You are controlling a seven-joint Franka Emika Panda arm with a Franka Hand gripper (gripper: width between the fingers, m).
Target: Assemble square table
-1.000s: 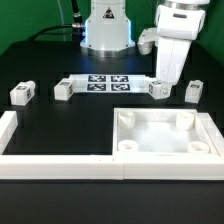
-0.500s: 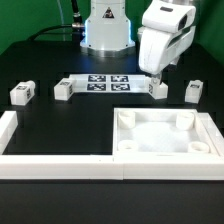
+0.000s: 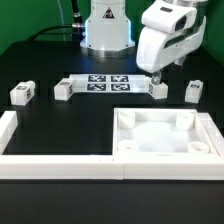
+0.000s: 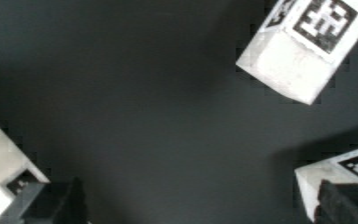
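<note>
White gripper (image 3: 156, 73) is hovering above short white tagged plastic leg (image 3: 158, 89) | a fingertip is showing below its body | opening, hold: can't tell.

Arm swings from upright to a slant over the second leg from the right

A second ago the arm (image 3: 170, 35) hung straight down at the exterior view's right, with its white wrist housing covering part of the leg (image 3: 158, 89). Since then the wrist has tipped over. Its upper body now leans toward the exterior view's right, and the gripper (image 3: 156, 74) has turned with it, so it sits just above and behind that leg, which shows more fully. Most of the turn happened in the first half second; after that the housing only spread a little further right.
</note>
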